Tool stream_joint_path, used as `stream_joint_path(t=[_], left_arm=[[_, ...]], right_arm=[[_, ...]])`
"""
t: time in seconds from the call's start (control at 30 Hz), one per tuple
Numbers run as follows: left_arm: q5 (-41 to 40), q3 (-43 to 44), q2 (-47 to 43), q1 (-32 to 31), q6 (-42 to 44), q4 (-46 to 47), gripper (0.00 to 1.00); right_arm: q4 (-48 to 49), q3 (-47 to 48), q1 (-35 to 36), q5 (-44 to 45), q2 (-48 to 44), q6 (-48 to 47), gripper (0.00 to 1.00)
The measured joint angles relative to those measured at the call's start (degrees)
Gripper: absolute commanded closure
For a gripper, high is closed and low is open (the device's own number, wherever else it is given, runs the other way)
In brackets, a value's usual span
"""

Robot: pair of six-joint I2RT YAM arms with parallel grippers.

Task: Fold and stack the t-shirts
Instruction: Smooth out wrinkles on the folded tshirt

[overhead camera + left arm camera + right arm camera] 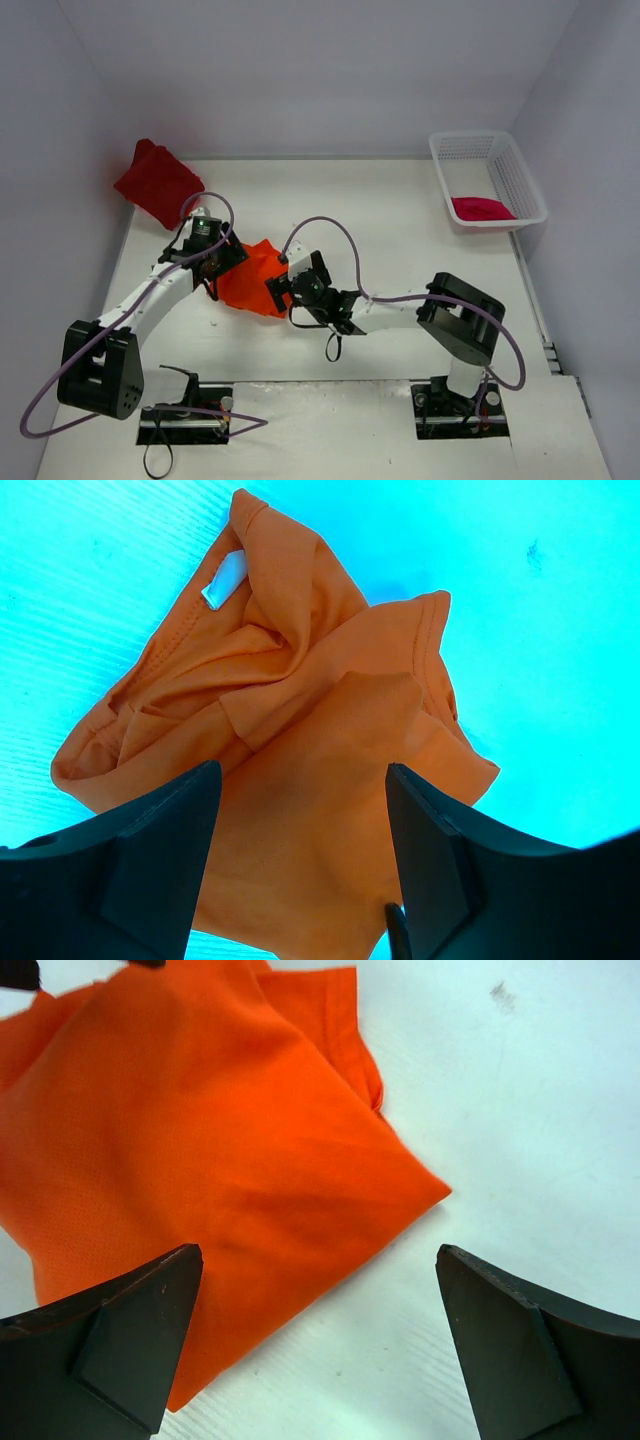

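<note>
The bright orange t-shirt [253,280] lies crumpled in the middle of the table, between my two grippers. It shows in the left wrist view [300,730] with a white label, and in the right wrist view [190,1150]. My left gripper [222,268] is open above its left part [300,780]. My right gripper [282,290] is open over its right edge [318,1260]. The dark red t-shirt [158,183] lies folded at the back left. The crimson-pink t-shirt [482,208] lies in the basket.
A white mesh basket [492,150] stands at the back right. White walls close in the table on the left, back and right. Purple cables loop over both arms.
</note>
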Motion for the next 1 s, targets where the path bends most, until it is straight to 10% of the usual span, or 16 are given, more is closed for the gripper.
stream_joint_path(t=[1.0], left_arm=[[-0.94, -0.11, 3.87, -4.24, -5.14, 4.26, 0.39]], right_arm=[[-0.22, 6.97, -9.09, -5.42, 4.59, -8.83, 0.0]])
